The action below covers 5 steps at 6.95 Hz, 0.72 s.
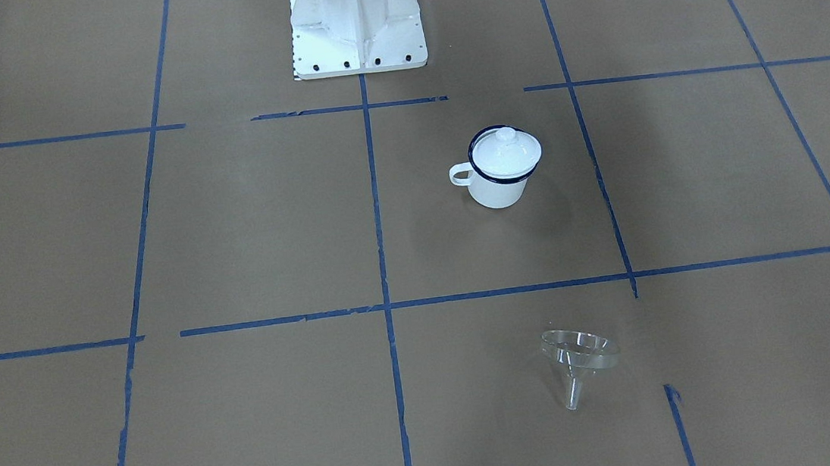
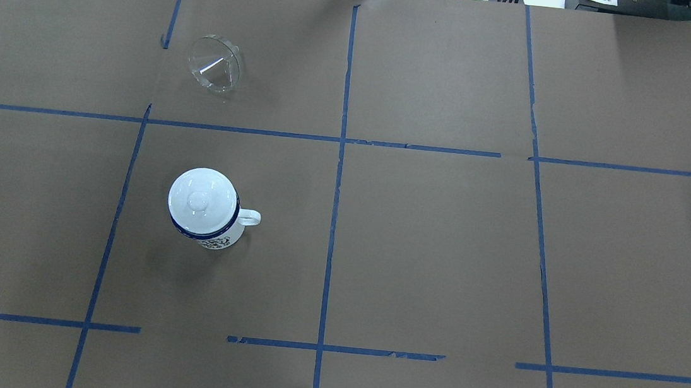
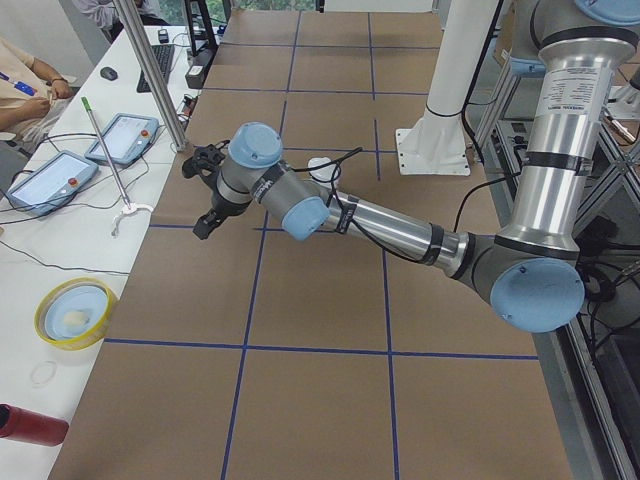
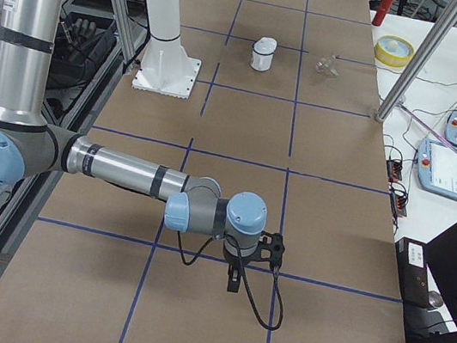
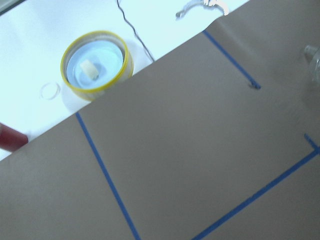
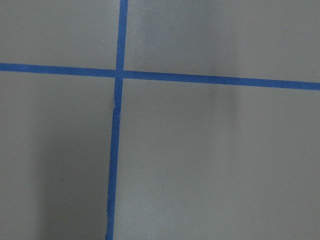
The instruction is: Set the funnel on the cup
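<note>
The clear funnel (image 1: pixel 579 350) lies tilted on its side on the brown paper; it also shows in the overhead view (image 2: pixel 214 64), and its edge shows in the left wrist view (image 5: pixel 315 65). The white cup (image 1: pixel 495 183) with a dark blue rim stands upright nearer the robot's base (image 2: pixel 215 232), handle toward the table's middle. A white domed lid (image 2: pixel 202 199) with a knob sits on it. My left gripper (image 3: pixel 202 225) hovers above the paper near the operators' edge. My right gripper (image 4: pixel 232 285) hangs over the paper far from both things. I cannot tell whether either gripper is open or shut.
A yellow-rimmed bowl (image 5: pixel 95 60) and a red bottle (image 3: pixel 25 425) lie on the white bench beyond the paper. A metal post (image 3: pixel 150 75) and teach pendants (image 3: pixel 45 180) stand at that edge. The robot's white base (image 1: pixel 356 18) is at the back middle.
</note>
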Each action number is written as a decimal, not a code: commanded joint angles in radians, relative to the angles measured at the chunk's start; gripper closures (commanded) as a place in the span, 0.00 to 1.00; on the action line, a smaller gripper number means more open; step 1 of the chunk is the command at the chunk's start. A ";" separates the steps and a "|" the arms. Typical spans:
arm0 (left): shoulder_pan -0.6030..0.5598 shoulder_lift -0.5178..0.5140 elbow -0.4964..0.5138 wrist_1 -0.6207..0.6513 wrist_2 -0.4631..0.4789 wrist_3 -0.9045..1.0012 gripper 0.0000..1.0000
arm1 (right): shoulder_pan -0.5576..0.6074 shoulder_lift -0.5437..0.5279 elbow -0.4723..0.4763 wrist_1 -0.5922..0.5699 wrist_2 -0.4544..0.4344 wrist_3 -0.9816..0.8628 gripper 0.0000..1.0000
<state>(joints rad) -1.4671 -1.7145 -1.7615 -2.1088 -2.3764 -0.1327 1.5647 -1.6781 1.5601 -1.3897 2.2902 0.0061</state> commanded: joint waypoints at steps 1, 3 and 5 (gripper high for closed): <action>0.257 -0.007 -0.047 -0.115 -0.036 -0.290 0.00 | 0.000 0.000 0.000 0.000 0.000 0.000 0.00; 0.519 -0.007 -0.235 -0.018 0.159 -0.647 0.00 | 0.000 0.000 0.000 0.000 0.000 0.000 0.00; 0.740 -0.168 -0.390 0.492 0.456 -0.830 0.00 | 0.000 0.000 0.000 0.000 0.000 0.000 0.00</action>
<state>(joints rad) -0.8643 -1.7658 -2.0682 -1.9055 -2.0974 -0.8386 1.5647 -1.6781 1.5600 -1.3898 2.2902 0.0061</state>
